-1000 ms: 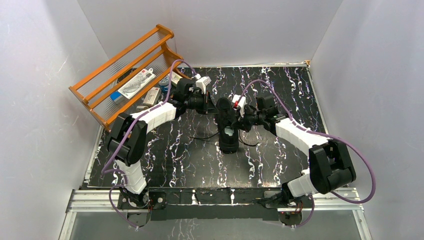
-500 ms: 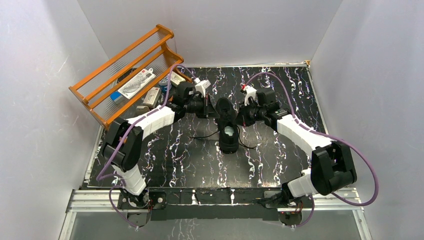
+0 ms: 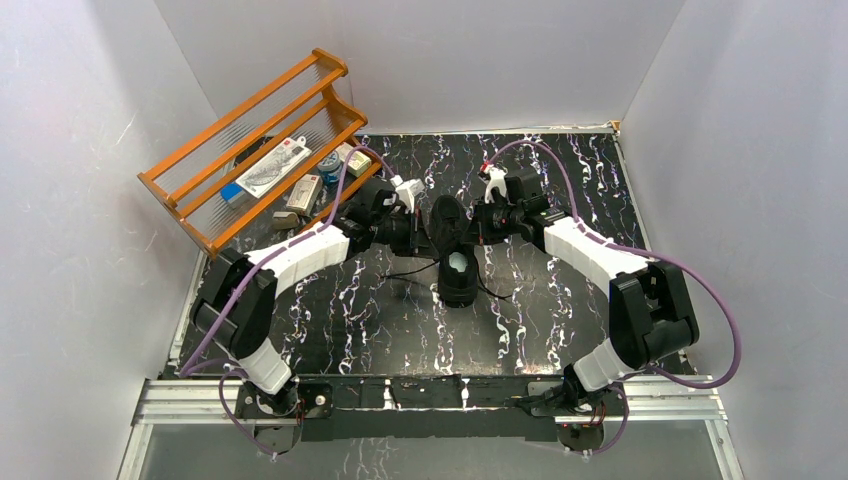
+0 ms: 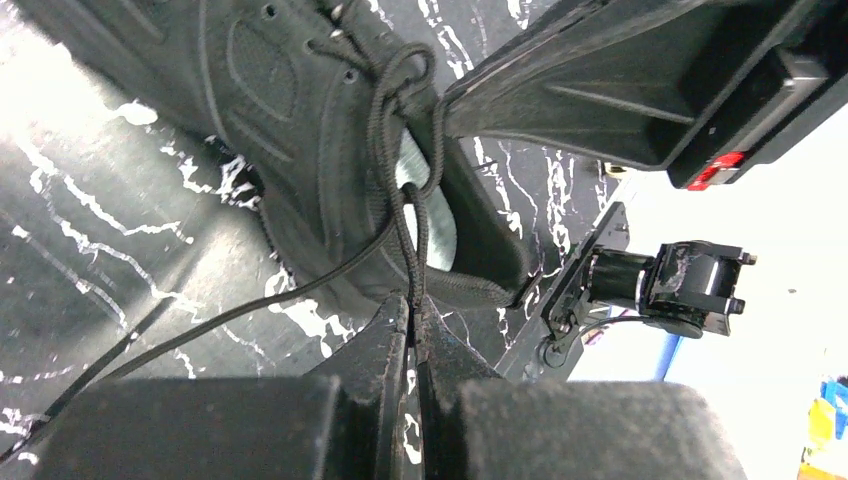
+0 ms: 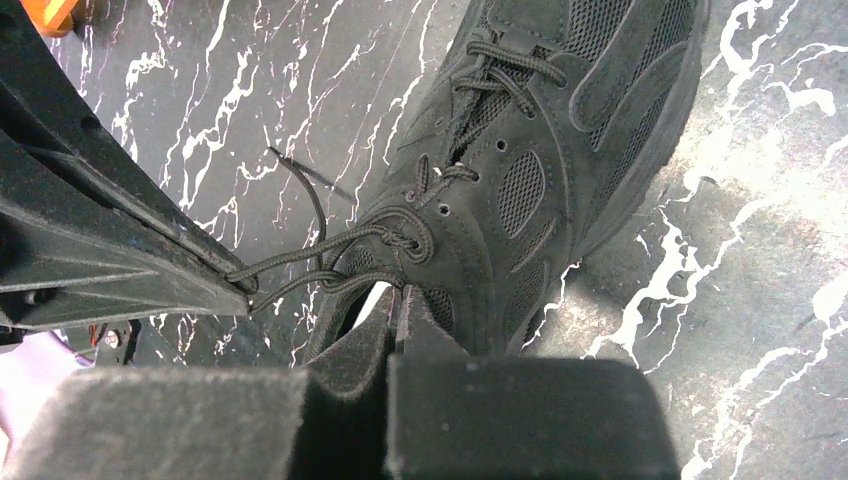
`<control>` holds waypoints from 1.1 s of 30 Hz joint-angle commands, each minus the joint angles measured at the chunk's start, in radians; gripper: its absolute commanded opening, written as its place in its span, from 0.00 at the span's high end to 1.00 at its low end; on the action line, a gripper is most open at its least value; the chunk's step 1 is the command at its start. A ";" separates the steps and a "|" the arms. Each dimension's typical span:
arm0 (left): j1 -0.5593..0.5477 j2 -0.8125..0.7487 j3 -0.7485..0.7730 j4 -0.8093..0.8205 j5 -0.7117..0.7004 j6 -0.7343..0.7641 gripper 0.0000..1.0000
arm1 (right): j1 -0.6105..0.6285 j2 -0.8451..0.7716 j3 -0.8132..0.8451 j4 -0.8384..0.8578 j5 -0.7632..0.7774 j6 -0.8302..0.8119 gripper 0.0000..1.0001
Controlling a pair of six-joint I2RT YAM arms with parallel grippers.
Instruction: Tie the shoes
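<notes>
The shoe (image 3: pixel 457 262) lies on the counter (image 3: pixel 560 180) between the two tools, equally near each, its length crosswise to the line joining them. The left tool (image 4: pixel 413 305) and right tool (image 5: pixel 396 296) each look clamped shut on a lace (image 4: pixel 405 215) loop, so the pull should go straight apart. The wrist views show the knot (image 5: pixel 410 242) just ahead of both tips; from above it is lost in black.

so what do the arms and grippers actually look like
The left arm and right arm have white shells between bulky black joints, each trailed by a looping purple cable. A small white block sits near each wrist, the right one marked red. The left gripper and right gripper are matte black with flat, tapering fingers.
</notes>
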State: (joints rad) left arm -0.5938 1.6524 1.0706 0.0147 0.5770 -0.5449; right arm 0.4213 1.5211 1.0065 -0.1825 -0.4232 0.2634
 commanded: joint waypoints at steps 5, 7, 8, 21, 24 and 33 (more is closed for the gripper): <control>0.004 -0.026 0.041 -0.240 -0.077 -0.035 0.99 | 0.006 -0.042 0.017 -0.009 0.020 -0.012 1.00; 0.006 -0.019 0.050 -0.262 -0.074 -0.040 0.94 | 0.007 -0.051 0.018 -0.018 0.023 -0.025 1.00; 0.006 -0.019 0.055 -0.279 -0.080 -0.039 0.90 | 0.007 -0.054 0.018 -0.023 0.023 -0.029 1.00; 0.096 -0.083 0.213 -0.350 -0.018 0.141 0.47 | 0.012 -0.097 0.002 -0.067 -0.034 -0.062 1.00; 0.108 0.051 0.297 -0.221 0.158 0.150 0.52 | 0.012 -0.116 -0.012 -0.071 -0.036 -0.064 1.00; 0.113 0.396 0.492 -0.120 0.459 0.093 0.54 | 0.014 -0.109 -0.026 -0.052 -0.062 -0.051 1.00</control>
State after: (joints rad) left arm -0.4782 2.0235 1.5539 -0.1287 0.8814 -0.4339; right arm 0.4297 1.4311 0.9806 -0.2569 -0.4591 0.2111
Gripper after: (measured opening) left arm 0.456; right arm 0.011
